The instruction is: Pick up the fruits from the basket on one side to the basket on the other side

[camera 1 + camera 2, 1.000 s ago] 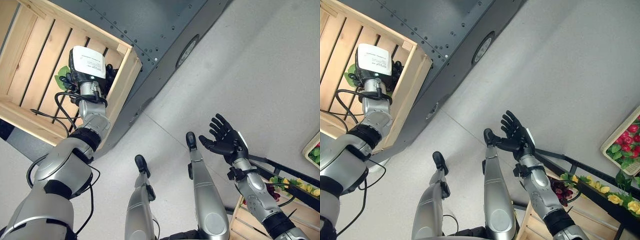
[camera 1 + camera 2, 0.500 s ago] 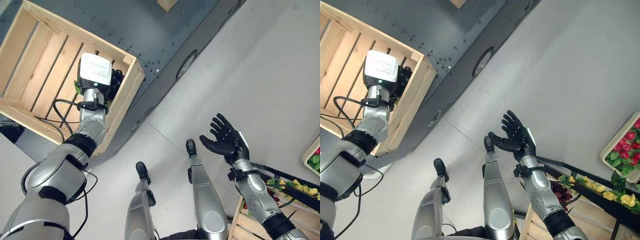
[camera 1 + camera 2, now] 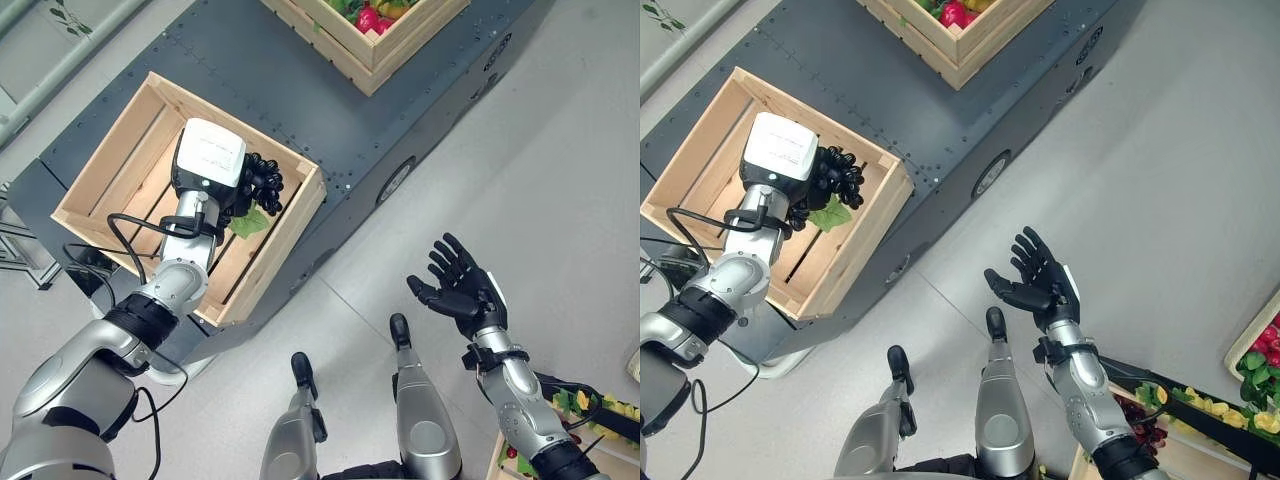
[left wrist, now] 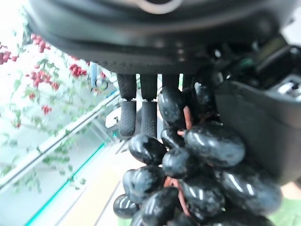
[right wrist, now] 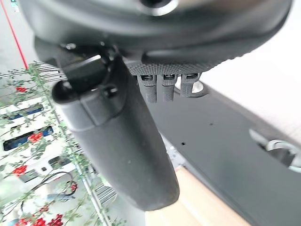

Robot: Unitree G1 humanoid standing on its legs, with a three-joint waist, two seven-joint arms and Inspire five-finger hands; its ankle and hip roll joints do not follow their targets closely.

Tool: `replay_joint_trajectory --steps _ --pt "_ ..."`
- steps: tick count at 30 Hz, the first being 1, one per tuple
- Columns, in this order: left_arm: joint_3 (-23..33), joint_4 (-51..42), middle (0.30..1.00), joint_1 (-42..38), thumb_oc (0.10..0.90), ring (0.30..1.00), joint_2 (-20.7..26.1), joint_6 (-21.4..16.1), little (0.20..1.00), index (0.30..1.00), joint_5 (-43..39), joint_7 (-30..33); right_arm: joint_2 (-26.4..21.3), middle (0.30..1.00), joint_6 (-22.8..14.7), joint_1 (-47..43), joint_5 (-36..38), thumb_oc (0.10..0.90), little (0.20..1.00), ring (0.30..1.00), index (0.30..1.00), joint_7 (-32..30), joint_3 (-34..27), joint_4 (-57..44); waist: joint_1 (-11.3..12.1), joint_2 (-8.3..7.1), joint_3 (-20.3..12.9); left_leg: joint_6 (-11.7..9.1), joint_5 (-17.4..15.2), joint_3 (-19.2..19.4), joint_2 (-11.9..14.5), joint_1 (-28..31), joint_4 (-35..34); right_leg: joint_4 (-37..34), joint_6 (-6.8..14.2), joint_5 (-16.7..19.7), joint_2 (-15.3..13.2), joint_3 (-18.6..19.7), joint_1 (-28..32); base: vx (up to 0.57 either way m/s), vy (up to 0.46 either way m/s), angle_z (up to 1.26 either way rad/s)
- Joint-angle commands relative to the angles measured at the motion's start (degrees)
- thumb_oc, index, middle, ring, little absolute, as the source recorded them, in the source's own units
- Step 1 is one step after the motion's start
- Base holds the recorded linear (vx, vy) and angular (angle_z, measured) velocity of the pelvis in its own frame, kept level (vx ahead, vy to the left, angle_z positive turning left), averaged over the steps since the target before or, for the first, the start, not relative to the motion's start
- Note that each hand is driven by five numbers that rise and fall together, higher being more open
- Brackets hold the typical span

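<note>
My left hand (image 3: 235, 190) is curled round a bunch of black grapes (image 3: 263, 186) over the near-left crate (image 3: 105, 165), with a green leaf (image 3: 248, 222) hanging from the bunch. Grapes look soft, loose; best gripped near the stem. My right hand (image 3: 462, 293) is spread, empty. The far crate (image 3: 372, 62) holds fruit.

Pale grey floor (image 3: 560, 150) everywhere, smooth, with a thin seam line running across it. A big dark grey metal platform (image 3: 300, 95) sits on it — riveted top, round wheel-like cutouts along its side. Off at the floor's right edge there's greenery with red fruit and yellow blooms (image 3: 1265, 385) — looks like plant racks.
</note>
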Motion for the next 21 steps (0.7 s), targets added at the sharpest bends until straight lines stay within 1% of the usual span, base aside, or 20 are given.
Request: replay_joint_trajectory --steps 1,2,3,4,6,7,8,9,11,12,13,14,15,16,18,19,20,21 --pt "7.0 -0.4 0.3 1.9 0.4 0.3 4.7 6.5 0.3 0.3 4.2 3.4 1.3 0.9 -3.6 4.2 -0.7 0.8 0.9 0.9 0.9 1.2 -4.4 -5.6 0.4 -0.59 -14.1 2.3 -1.5 0.3 -1.6 -1.5 -0.2 0.4 -3.7 -3.9 2.3 0.4 2.2 -0.01 -0.035 0.08" --pt "7.3 -0.5 0.3 2.1 0.4 0.3 4.8 6.4 0.3 0.3 3.5 4.2 1.4 0.9 -3.5 4.4 -0.6 0.8 0.9 0.9 0.9 1.1 -4.4 -5.7 0.5 -0.65 -14.4 2.3 -1.6 0.2 -1.5 -1.3 -0.2 0.1 -3.6 -3.8 2.3 0.4 2.5 -0.01 -0.046 0.12" --pt "8.4 -0.6 0.3 3.1 0.4 0.3 4.8 5.9 0.3 0.3 1.4 7.4 1.7 0.9 -3.8 4.9 -0.8 0.8 0.9 0.9 0.9 1.0 -4.7 -6.0 0.6 -0.78 -15.2 2.2 -1.8 0.2 -1.4 -1.0 -0.2 -0.7 -3.5 -3.5 2.3 0.3 3.1 -0.01 -0.039 0.18" --pt "9.6 -1.2 0.3 4.0 0.4 0.3 5.0 4.2 0.3 0.3 -2.2 11.7 2.0 0.9 -4.3 5.4 -1.0 0.8 0.9 0.9 0.9 1.1 -5.0 -5.9 0.7 -0.91 -16.0 2.2 -2.0 0.1 -1.3 -0.7 -0.2 -1.6 -3.4 -3.0 2.2 0.3 3.7 -0.02 -0.043 0.16" --pt "12.3 -2.3 0.3 6.2 0.4 0.3 4.7 1.4 0.3 0.3 -7.0 18.1 2.7 0.9 -4.8 6.2 -1.6 0.8 0.9 0.9 0.9 0.8 -5.7 -6.5 1.0 -1.17 -17.4 2.1 -2.3 0.1 -1.1 -0.1 -0.2 -2.3 -3.1 -2.7 2.0 0.1 4.3 -0.02 -0.035 0.06" --pt "14.2 -3.1 0.3 7.5 0.4 0.3 4.3 -1.4 0.3 0.3 -9.8 22.1 2.9 0.9 -5.3 6.5 -1.6 0.8 0.9 0.9 0.9 0.7 -6.2 -6.6 1.3 -1.31 -18.2 2.1 -2.5 0.2 -0.9 0.3 -0.2 -2.3 -2.8 -2.6 1.9 0.1 4.3 -0.02 -0.024 0.04" --pt "15.2 -3.3 0.3 8.1 0.4 0.3 4.0 -2.3 0.3 0.3 -10.5 23.7 3.1 0.9 -5.7 6.6 -1.7 0.8 0.9 0.9 0.9 0.7 -6.4 -6.7 1.4 -1.37 -18.6 2.1 -2.6 0.2 -0.8 0.4 -0.2 -2.3 -2.7 -2.6 1.9 0.1 4.3 0.0 0.0 0.0" --pt "17.6 -3.6 0.3 9.7 0.4 0.3 3.3 -6.5 0.3 0.3 -13.6 28.6 3.4 0.9 -6.0 6.7 -2.2 0.8 0.9 0.9 0.9 0.5 -6.9 -7.4 1.6 -1.39 -19.5 2.1 -2.9 0.4 -0.7 0.8 -0.2 -2.3 -2.5 -2.5 2.0 0.4 4.2 0.0 0.0 0.0" --pt "20.7 -4.7 0.3 12.4 0.4 0.3 1.8 -11.9 0.3 0.3 -15.7 34.8 4.1 0.9 -6.1 6.9 -3.0 0.8 0.9 0.9 0.9 0.4 -7.6 -8.4 1.8 -1.48 -20.9 2.2 -3.5 0.5 -0.7 1.4 -0.2 -2.3 -2.5 -2.7 2.1 0.8 4.5 0.0 0.011 -0.06" --pt "22.1 -5.6 0.3 13.7 0.4 0.3 1.0 -13.7 0.3 0.3 -17.0 37.2 4.2 0.9 -6.2 7.1 -3.5 0.8 0.9 0.9 0.9 0.2 -7.7 -8.8 2.0 -1.54 -21.6 2.3 -3.8 0.5 -0.7 1.8 -0.2 -2.3 -2.5 -2.8 2.2 0.9 4.8 0.01 0.011 -0.12" --pt "23.8 -6.4 0.3 15.2 0.4 0.3 -0.5 -17.0 0.3 0.3 -15.9 39.2 4.4 0.9 -6.7 7.1 -4.0 0.8 0.9 0.9 0.9 -0.1 -8.0 -9.2 2.2 -1.68 -22.3 2.4 -4.1 0.5 -0.8 2.2 -0.2 -2.3 -2.5 -3.1 2.3 0.9 5.1 0.01 0.008 -0.17" --pt "24.1 -7.1 0.3 15.8 0.4 0.3 -1.0 -18.1 0.3 0.3 -15.7 39.7 4.5 0.9 -6.7 7.1 -4.0 0.8 0.9 0.9 0.9 -0.2 -7.9 -9.5 2.2 -1.7 -22.6 2.4 -4.2 0.5 -0.7 2.4 -0.2 -2.3 -2.5 -3.2 2.4 0.9 5.3 0.01 0.005 -0.28" --pt "25.4 -8.8 0.3 17.4 0.4 0.3 -2.1 -20.3 0.3 0.3 -16.0 42.1 4.8 0.9 -7.2 7.1 -3.8 0.8 0.9 0.9 0.9 -0.3 -7.8 -9.9 2.5 -1.8 -23.4 2.5 -4.6 0.6 -0.7 2.9 -0.2 -2.3 -2.5 -3.4 2.4 1.0 5.7 0.01 0.004 -0.25" --pt "25.7 -9.3 0.3 17.9 0.4 0.3 -2.8 -21.6 0.3 0.3 -15.4 42.5 5.0 0.9 -7.1 6.8 -4.1 0.8 0.9 0.9 0.9 -0.4 -7.7 -10.1 2.6 -1.86 -23.8 2.5 -4.8 0.7 -0.7 3.2 -0.2 -2.3 -2.5 -3.6 2.5 1.0 5.9 0.01 0.003 -0.22" --pt "26.0 -11.8 0.3 18.8 0.4 0.3 -4.0 -25.9 0.3 0.3 -14.3 43.0 5.1 0.9 -6.9 5.9 -4.6 0.8 0.9 0.9 0.9 -1.2 -7.2 -11.1 2.6 -1.98 -24.9 2.6 -5.4 1.0 -0.6 4.1 -0.2 -2.3 -2.6 -4.0 2.7 1.3 6.7 0.02 0.01 -0.15" --pt "25.3 -12.4 0.3 18.8 0.4 0.3 -4.1 -28.2 0.3 0.3 -17.3 42.7 5.1 0.9 -6.3 5.6 -4.8 0.8 0.9 0.9 0.9 -1.6 -6.8 -12.1 2.5 -1.93 -25.3 2.6 -5.6 1.3 -0.5 4.4 -0.2 -2.3 -2.5 -4.2 2.8 1.6 7.0 0.02 0.016 -0.14" --pt "25.4 -12.8 0.3 18.7 0.4 0.3 -4.3 -28.6 0.3 0.3 -18.4 42.3 5.0 0.9 -6.4 5.4 -5.0 0.8 0.9 0.9 0.9 -1.7 -6.7 -12.2 2.5 -1.92 -25.4 2.6 -5.7 1.4 -0.5 4.6 -0.2 -2.3 -2.5 -4.2 2.7 1.6 7.1 0.01 0.022 -0.11" --pt "25.6 -13.2 0.3 18.8 0.4 0.3 -4.8 -29.9 0.3 0.3 -20.0 42.2 4.8 0.9 -6.5 5.0 -5.0 0.8 0.9 0.9 0.9 -1.7 -6.4 -12.3 2.5 -1.88 -25.6 2.6 -5.9 1.7 -0.4 5.0 -0.2 -2.3 -2.5 -4.4 2.8 1.7 7.4 0.01 0.028 -0.06"
